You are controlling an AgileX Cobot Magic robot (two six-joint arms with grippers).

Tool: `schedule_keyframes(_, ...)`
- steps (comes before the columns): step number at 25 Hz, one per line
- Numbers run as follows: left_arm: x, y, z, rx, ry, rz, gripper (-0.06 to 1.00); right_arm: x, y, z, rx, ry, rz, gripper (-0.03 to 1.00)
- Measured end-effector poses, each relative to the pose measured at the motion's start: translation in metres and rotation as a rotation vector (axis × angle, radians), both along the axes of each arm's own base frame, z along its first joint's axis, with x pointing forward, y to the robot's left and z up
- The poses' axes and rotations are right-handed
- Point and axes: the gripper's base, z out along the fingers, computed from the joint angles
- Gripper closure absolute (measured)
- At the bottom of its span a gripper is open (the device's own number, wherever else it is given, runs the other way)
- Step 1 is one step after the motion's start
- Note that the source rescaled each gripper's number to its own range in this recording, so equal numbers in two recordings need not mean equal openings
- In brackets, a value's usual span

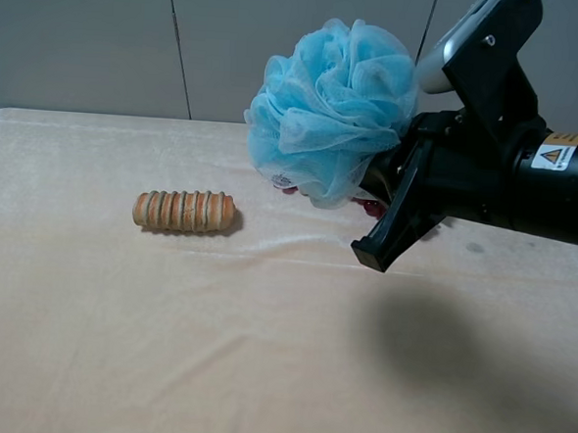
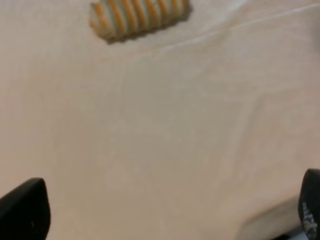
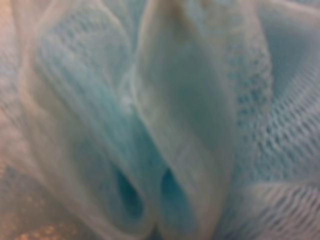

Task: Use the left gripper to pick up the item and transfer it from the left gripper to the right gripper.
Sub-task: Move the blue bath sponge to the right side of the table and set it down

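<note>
Right gripper (image 1: 386, 198): clamped on pouf (image 1: 330, 106), aloft right of bread roll (image 1: 184, 211).
Left gripper (image 2: 165, 215): fingers wide, empty, short of bread roll.

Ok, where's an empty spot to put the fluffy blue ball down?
The whole front of the table is bare, and the left end beyond the bread roll. It's crowded at the back right, under the blue ball and right gripper.

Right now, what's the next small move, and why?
Probably draw the right gripper back slightly toward its own side, jaws shut. The pouf hangs in the air, held by that gripper alone. The left gripper is open and empty over the table, with only the bread roll ahead of it. The handover looks done.
</note>
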Motion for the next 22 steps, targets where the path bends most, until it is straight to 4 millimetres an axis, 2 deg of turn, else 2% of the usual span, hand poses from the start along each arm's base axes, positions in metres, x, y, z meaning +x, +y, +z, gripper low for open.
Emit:
schedule_keyframes(7, -0.018, 0.011, -0.026, 0.004, -0.093, 0.010, -0.06, 0.000, 0.000, 0.000, 0.038, 0.035, -0.021, 0.95)
schedule_keyframes(11, -0.023, 0.013, -0.027, 0.005, -0.141, -0.008, -0.06, 0.000, 0.000, 0.000, 0.054, 0.050, -0.029, 0.95)
schedule_keyframes(22, -0.022, 0.016, -0.026, 0.049, -0.172, -0.002, -0.05, 0.000, 0.000, 0.000, 0.065, 0.061, -0.035, 0.95)
